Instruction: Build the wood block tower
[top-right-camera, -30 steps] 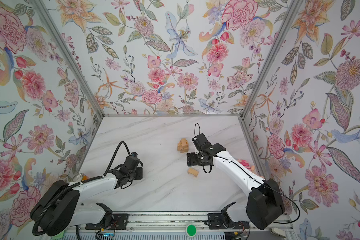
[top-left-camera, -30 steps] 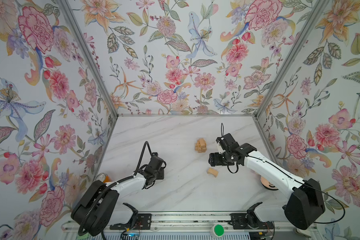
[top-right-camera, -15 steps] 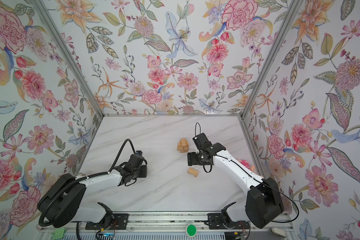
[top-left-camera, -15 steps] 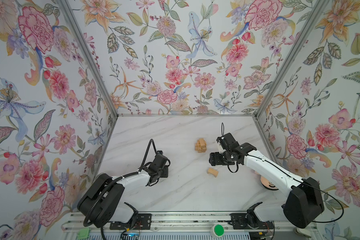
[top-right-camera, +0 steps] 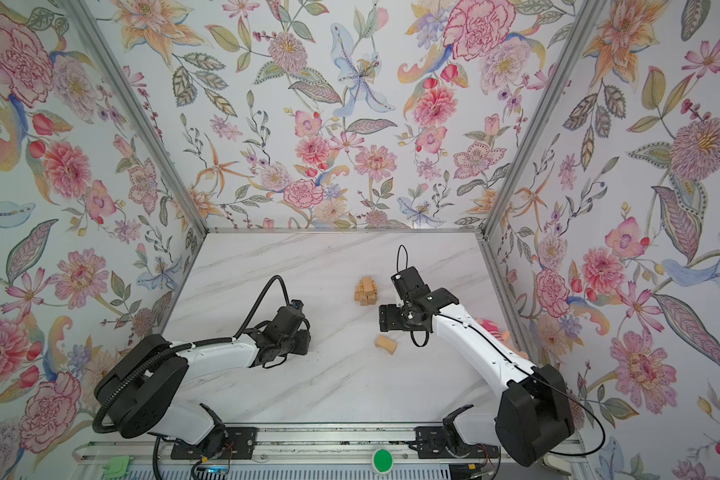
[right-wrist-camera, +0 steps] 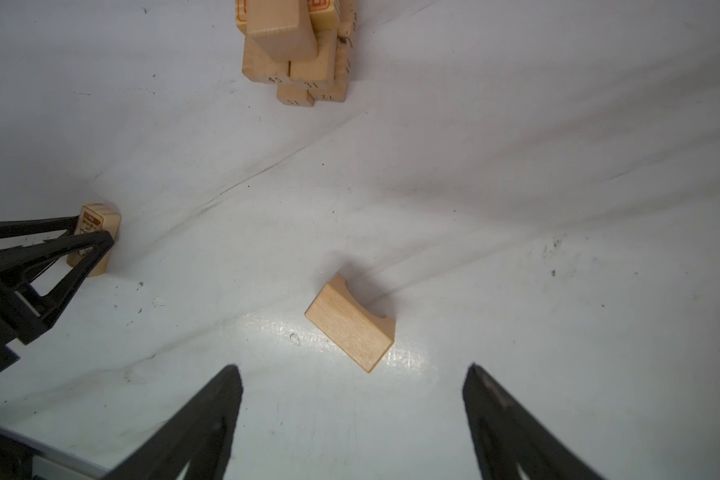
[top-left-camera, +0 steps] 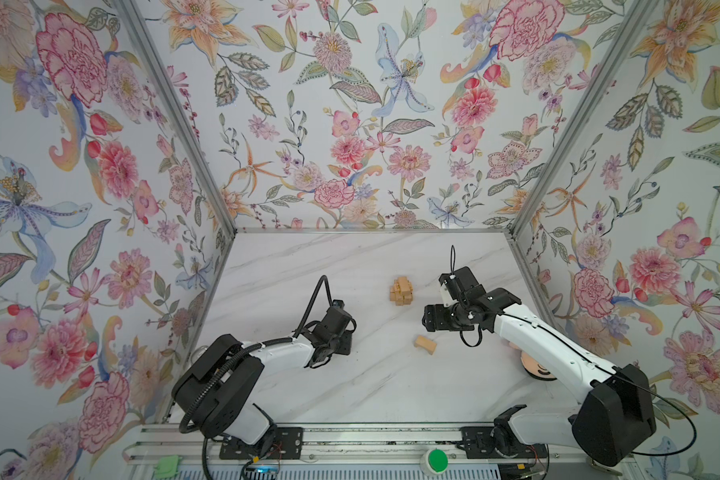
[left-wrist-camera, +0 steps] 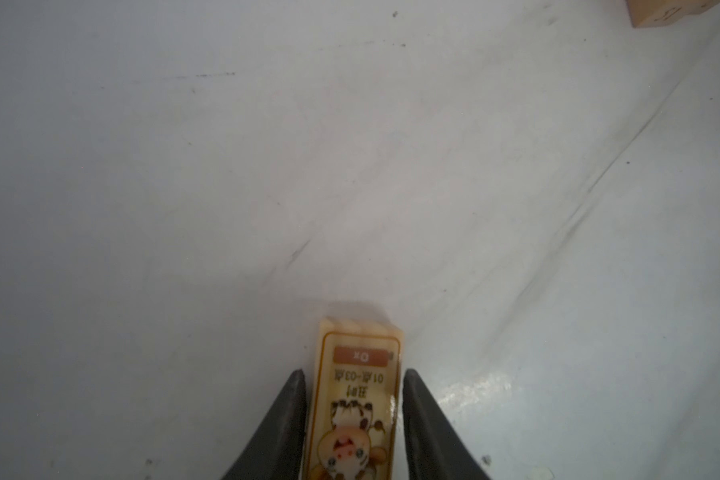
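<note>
Swings the left arm (top-left-camera: 283, 353) further in toward the middle of the counter (top-left-camera: 350, 257) than a second back, turning the shoulder with it. Keeps the left fingers (left-wrist-camera: 285, 415) clenched on the printed block (left-wrist-camera: 356, 399), cartoon face up toward the wrist camera, far end poking out past the tips. Carries it low; hard to say from the right wrist view whether touching the counter or hanging just clear. Means one more brick on its way to the stack, by the look of it, with open counter to cross first.

Leaves the tower (top-left-camera: 400, 291) alone, standing toward the back of the counter between the two arms: crossed layers of tan bricks, printed numbers on the end faces, top brick seemingly a touch crooked in the right wrist view. Calls for a soft set-down there, probably; risks knocking that top piece off otherwise.

Shifts the right arm slightly outward meanwhile. Holds the right fingers (right-wrist-camera: 213, 407) spread wide and empty, hovering near the loose block (top-left-camera: 425, 345), an arch-shaped piece lying flat and alone, nearer the front edge than the tower and apart from it. Frames it just ahead of the gap between the tips, turned at an angle to them. Looks set for a wrist twist, a drop and a pinch. Ignores the pink plush (top-right-camera: 488, 326), half hidden under the right arm (top-right-camera: 466, 343) by the wall.
</note>
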